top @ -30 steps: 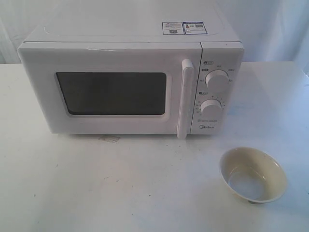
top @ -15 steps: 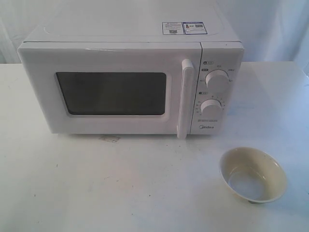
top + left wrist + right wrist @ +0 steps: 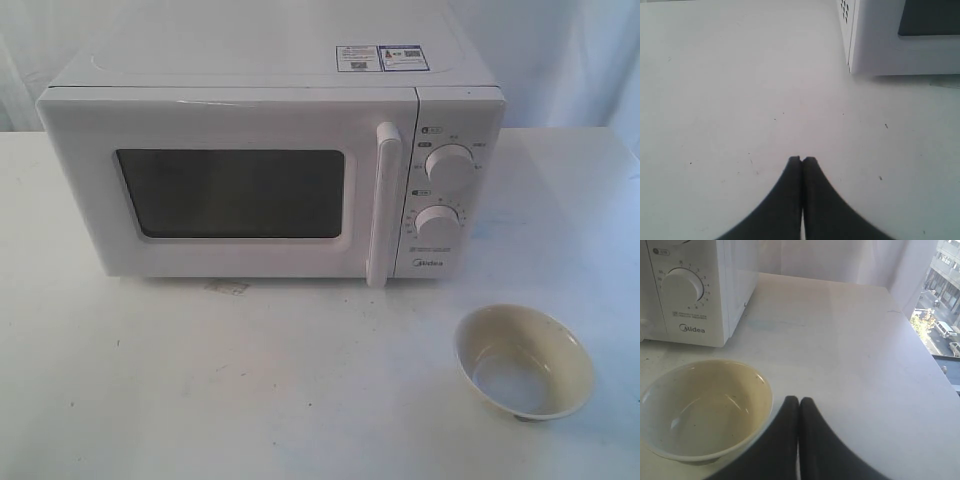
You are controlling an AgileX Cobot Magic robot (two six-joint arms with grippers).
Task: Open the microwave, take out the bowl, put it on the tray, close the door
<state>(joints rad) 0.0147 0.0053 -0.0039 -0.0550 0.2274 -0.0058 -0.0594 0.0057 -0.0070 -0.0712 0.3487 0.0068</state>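
While the windowed white door (image 3: 230, 195) of the boxy white Midea microwave (image 3: 270, 75) is shut, the small glossy cream bowl (image 3: 524, 360) sits before its round dials (image 3: 447, 167). The black left gripper (image 3: 802, 160) and the right gripper (image 3: 798, 400), just beside the bowl, have jaws pressed together, empty.

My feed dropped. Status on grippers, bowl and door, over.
Left gripper shut, empty, over the table. Right gripper shut, empty, near the bowl. Bowl upright on table, outside the microwave; door closed. No tray in view.

Behind the dark window (image 3: 235, 193), the inside of the microwave (image 3: 200, 62) cannot be seen. Print on its stickers (image 3: 383, 57) is too small to read. Both wrist views crop the microwave at their edges.
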